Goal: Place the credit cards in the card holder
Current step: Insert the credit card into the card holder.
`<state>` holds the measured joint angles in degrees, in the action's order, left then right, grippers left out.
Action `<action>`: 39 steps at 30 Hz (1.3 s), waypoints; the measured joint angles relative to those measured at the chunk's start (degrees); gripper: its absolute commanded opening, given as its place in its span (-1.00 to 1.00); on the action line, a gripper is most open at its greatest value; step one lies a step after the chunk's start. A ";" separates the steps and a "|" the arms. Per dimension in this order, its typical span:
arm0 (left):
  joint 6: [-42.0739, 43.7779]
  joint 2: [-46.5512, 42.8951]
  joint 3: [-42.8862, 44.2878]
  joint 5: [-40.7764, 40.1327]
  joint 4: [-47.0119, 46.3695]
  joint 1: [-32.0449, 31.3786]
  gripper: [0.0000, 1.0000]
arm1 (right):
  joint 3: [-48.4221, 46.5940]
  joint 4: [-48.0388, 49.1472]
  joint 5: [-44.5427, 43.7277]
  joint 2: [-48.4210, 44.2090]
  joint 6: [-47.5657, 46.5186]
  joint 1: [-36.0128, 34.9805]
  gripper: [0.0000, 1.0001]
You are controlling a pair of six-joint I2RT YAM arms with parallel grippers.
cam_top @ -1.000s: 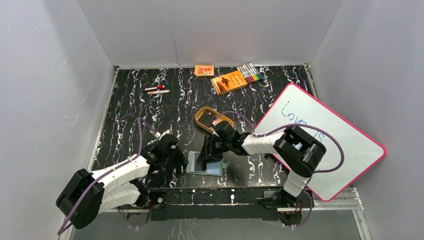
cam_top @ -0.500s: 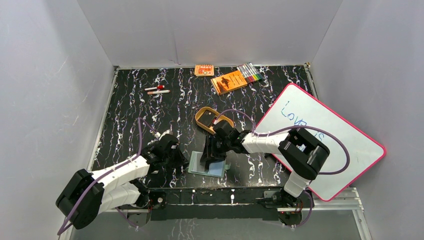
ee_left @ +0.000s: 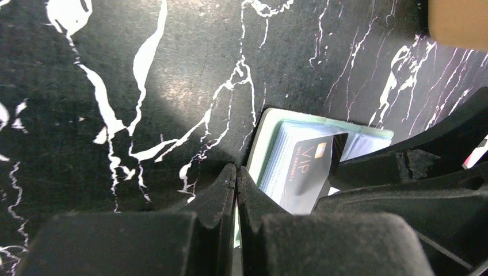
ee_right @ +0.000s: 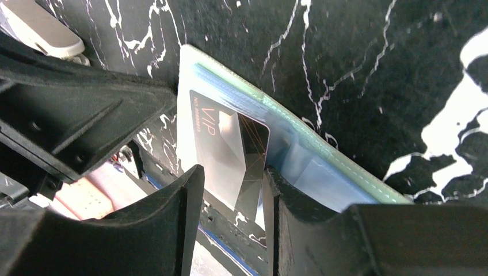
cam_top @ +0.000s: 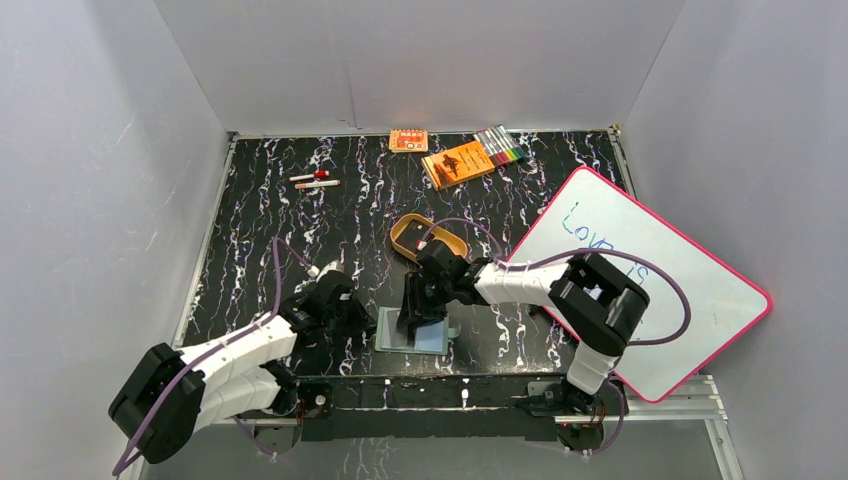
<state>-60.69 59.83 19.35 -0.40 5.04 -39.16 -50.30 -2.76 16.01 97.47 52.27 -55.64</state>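
Seen from above, an open sage-green folding card holder [cam_top: 432,340] with pale blue pockets lies at lower centre of the frame on a black, white-veined counter [cam_top: 300,230]. The right pincer [ee_right: 233,187] is part open at a dark grey card marked VIP [ee_right: 230,144], tilted over the pockets. The left pincer [ee_left: 236,175], fingers together, sits at the holder's left edge.

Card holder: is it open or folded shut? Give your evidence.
Open. The card holder lies spread flat, pale blue inner pockets facing up, with a credit card at them.
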 measured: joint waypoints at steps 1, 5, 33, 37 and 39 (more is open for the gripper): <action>0.00 -0.37 -0.17 0.00 0.07 0.00 -1.00 | -0.76 -0.44 0.02 0.59 -0.24 0.00 -0.03; -0.24 -2.34 -0.83 -0.70 1.42 0.04 -1.00 | -4.26 -1.09 0.22 3.32 -1.79 0.07 -0.03; -3.34 -7.02 -2.80 -3.58 3.65 0.11 -1.00 | -10.32 -1.36 2.38 8.76 3.06 0.55 -0.02; -3.43 -7.06 -2.82 -3.67 3.67 0.11 -1.00 | -10.34 -1.42 2.19 8.76 3.26 0.52 0.05; -3.50 -7.32 -2.80 -3.96 4.00 0.11 -1.00 | -10.49 -1.75 1.88 8.63 2.86 0.39 0.10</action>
<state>-64.18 52.51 16.56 -4.36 9.04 -39.05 -60.80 -4.51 17.89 106.10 55.13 -55.24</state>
